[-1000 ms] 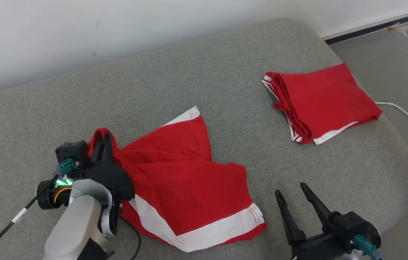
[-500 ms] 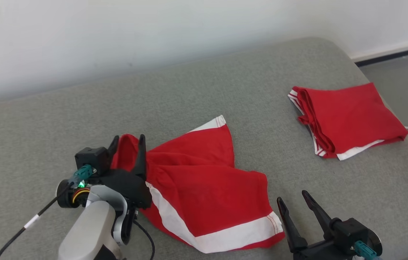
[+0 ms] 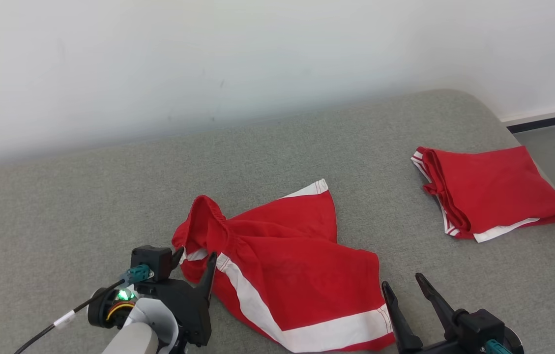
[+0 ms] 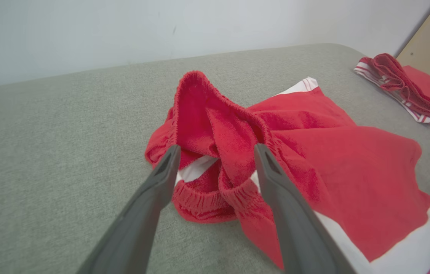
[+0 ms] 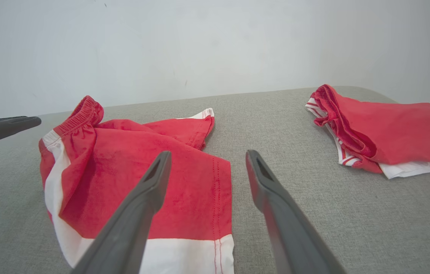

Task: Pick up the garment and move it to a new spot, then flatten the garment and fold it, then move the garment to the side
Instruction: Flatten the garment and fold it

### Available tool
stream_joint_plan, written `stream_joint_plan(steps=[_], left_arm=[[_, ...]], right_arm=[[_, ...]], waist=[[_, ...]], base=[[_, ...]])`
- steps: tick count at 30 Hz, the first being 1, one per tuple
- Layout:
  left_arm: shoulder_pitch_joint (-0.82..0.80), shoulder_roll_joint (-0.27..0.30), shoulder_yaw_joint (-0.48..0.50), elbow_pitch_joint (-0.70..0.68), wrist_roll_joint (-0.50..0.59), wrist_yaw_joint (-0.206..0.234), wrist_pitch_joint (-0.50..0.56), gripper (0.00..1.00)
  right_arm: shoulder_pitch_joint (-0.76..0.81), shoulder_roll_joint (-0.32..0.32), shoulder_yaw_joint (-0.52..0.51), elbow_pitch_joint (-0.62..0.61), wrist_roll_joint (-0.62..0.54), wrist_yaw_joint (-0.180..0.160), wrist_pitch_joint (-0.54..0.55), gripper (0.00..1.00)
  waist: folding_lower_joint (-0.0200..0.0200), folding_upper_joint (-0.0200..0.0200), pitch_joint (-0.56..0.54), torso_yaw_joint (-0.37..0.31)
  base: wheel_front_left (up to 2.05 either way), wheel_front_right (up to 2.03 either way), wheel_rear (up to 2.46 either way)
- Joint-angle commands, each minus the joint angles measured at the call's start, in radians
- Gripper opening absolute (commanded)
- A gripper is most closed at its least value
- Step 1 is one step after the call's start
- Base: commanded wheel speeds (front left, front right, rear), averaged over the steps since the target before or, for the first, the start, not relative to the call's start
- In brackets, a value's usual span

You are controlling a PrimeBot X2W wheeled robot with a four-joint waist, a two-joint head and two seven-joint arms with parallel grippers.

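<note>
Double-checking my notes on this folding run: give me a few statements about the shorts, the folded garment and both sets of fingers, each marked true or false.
1. The left fingers stand open. True.
2. A folded red garment lies apart from the crumpled shorts, toward the robot's right. True.
3. The crumpled shorts are blue. False: they are red with white bands.
4. The right fingers are clamped on the crumpled shorts. False: the right fingers are open and grip nothing.

My left pincer [image 3: 195,256] sits at the lower left of the head view, its jaws spread wide and pointing up; my right pincer [image 3: 401,281], at the lower right, stands spread wide also
</note>
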Motion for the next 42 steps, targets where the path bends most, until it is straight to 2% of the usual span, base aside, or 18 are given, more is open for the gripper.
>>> stream_joint_plan(steps=[1, 9, 15, 22, 29, 40, 42], left_arm=[[0.021, 0.004, -0.004, -0.024, -0.009, -0.005, 0.025, 1.00], [0.044, 0.038, -0.041, -0.088, -0.014, -0.013, 0.165, 1.00], [0.029, 0.076, -0.063, -0.150, -0.018, -0.003, 0.295, 1.00], [-0.001, 0.107, -0.073, -0.213, -0.014, 0.009, 0.378, 1.00], [-0.030, 0.138, -0.116, -0.238, -0.011, -0.030, 0.458, 1.00], [-0.089, 0.163, -0.170, -0.233, 0.001, -0.065, 0.481, 1.00], [-0.094, 0.163, -0.175, -0.224, -0.002, -0.068, 0.484, 0.87]], right_arm=[[0.014, 0.002, -0.005, -0.003, 0.006, -0.003, -0.004, 1.00], [0.010, 0.006, -0.006, -0.006, 0.006, -0.003, -0.004, 1.00], [0.011, 0.009, -0.007, -0.008, 0.005, -0.003, -0.004, 1.00], [0.014, 0.012, -0.009, -0.013, 0.001, -0.003, -0.004, 1.00], [0.002, 0.016, -0.006, -0.014, 0.002, -0.003, -0.004, 1.00], [-0.009, 0.014, -0.006, -0.010, -0.001, -0.003, -0.004, 1.00], [-0.009, 0.014, -0.003, -0.007, -0.002, -0.003, -0.004, 1.00]], waist=[[0.0001, 0.0000, -0.003, -0.001], [0.0001, 0.0000, 0.003, -0.025], [0.0001, 0.0000, 0.009, -0.040], [0.0001, 0.0000, 0.019, -0.045], [0.0001, 0.0000, 0.034, -0.052], [0.0001, 0.0000, 0.049, -0.048], [0.0001, 0.0000, 0.048, -0.048]], base=[[0.00, 0.00, 0.00], [0.00, 0.00, 0.00], [0.00, 0.00, 0.00], [0.00, 0.00, 0.00], [0.00, 0.00, 0.00], [0.00, 0.00, 0.00], [0.00, 0.00, 0.00]])
